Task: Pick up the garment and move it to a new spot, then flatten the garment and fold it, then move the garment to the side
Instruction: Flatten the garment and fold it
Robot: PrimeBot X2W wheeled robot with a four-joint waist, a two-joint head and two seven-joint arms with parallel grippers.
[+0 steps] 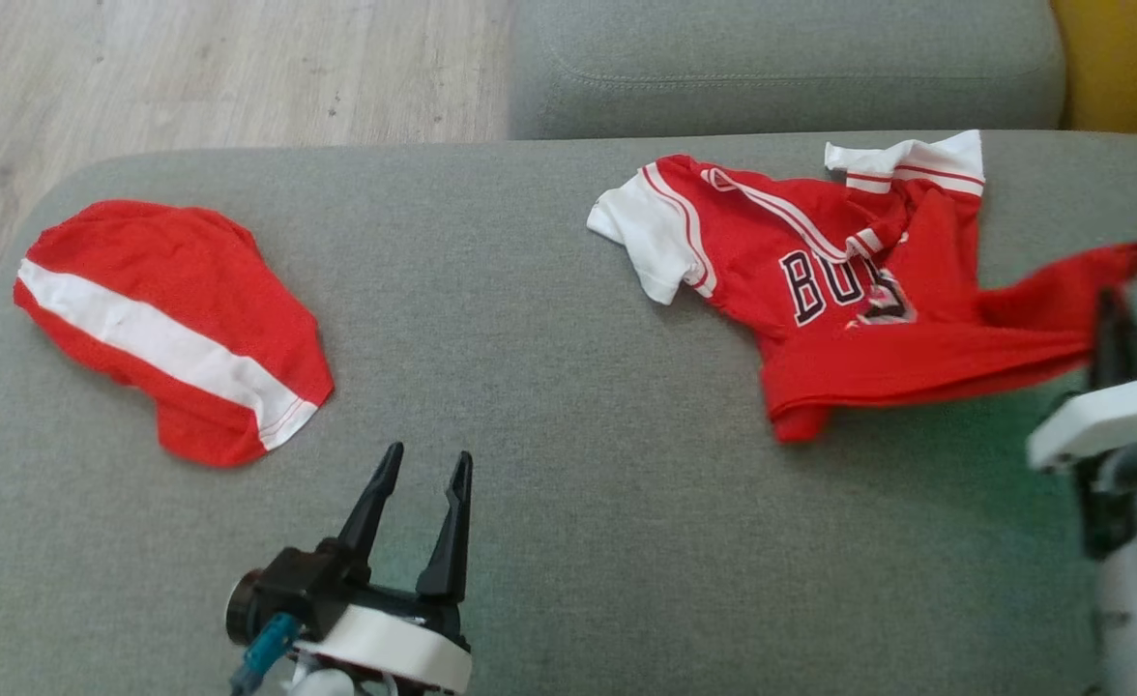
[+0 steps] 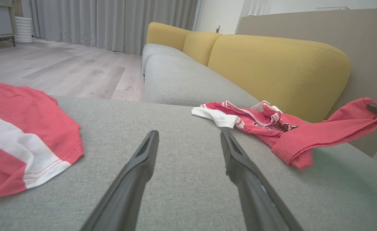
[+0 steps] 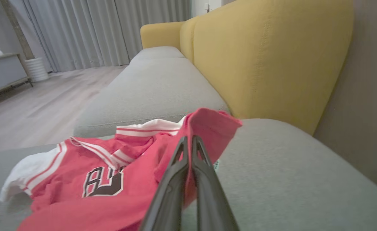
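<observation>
on the grey seat (image 1: 549, 406), toward its far right, the jersey (image 1: 801, 290) lies rumpled, chest lettering up, one white sleeve pointing left and the other bunched at the far edge. its right part is stretched into a red strip that rises off the seat to the right tool (image 3: 188, 141), whose fingers are pressed together on the fabric. what they pinch looks like a hem corner, though the head view is blurred there. the rest of the jersey rests on the seat.

the left tool (image 1: 428, 456) hovers over the near middle of the seat, fingers apart with nothing between them, pointing far, well apart from the jersey. at the left end of the seat lies a red cloth (image 1: 172, 319) with a white band across it, apart from both tools.

a yellow backrest (image 3: 272, 57) stands along the right side. a second grey cushion (image 1: 781, 68) sits beyond the far edge, with wood floor (image 1: 191, 77) to its left.
</observation>
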